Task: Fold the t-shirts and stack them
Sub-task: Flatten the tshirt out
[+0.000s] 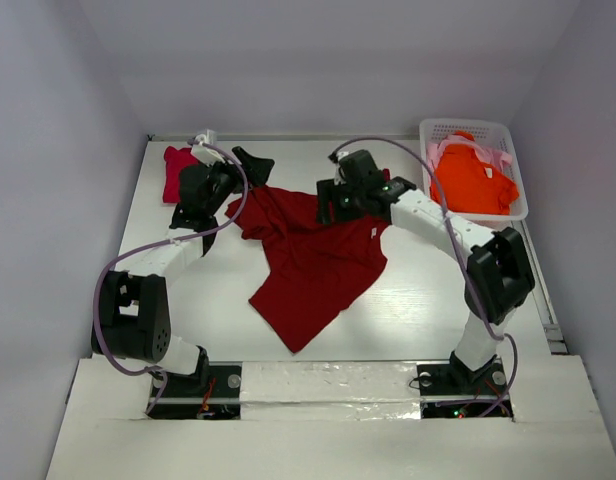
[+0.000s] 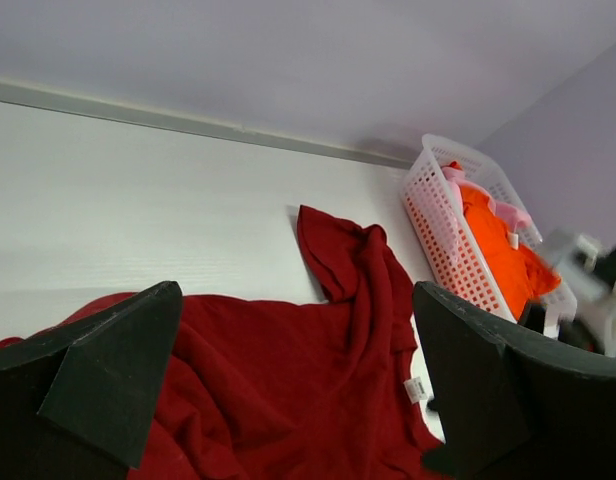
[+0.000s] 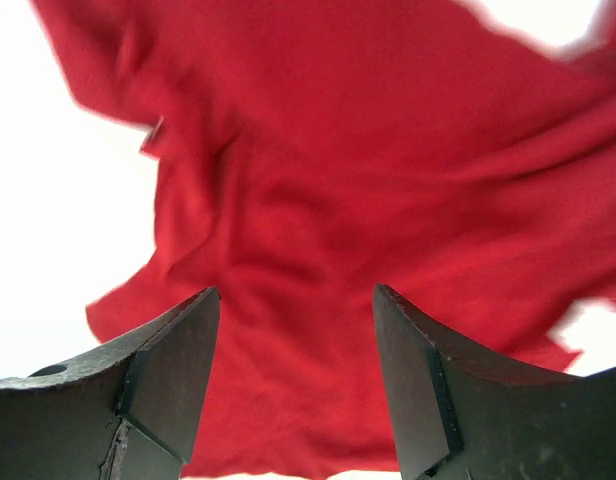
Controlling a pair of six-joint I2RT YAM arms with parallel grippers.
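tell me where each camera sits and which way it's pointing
Top external: above and behind the arm bases, looking down on the table; both arms show whole.
Left wrist: on the left arm, raised well above the table, facing across the table toward the far wall; its open left end effector frames the view.
Right wrist: on the right arm, facing close down onto cloth; its open right end effector shows.
Shared: the dark red t-shirt is in all three; the white basket holding the orange t-shirt is in top and left wrist.

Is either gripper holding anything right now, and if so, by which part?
Nothing is held. The left gripper and the right gripper both stand open over the dark red t-shirt, with no cloth between their fingers.
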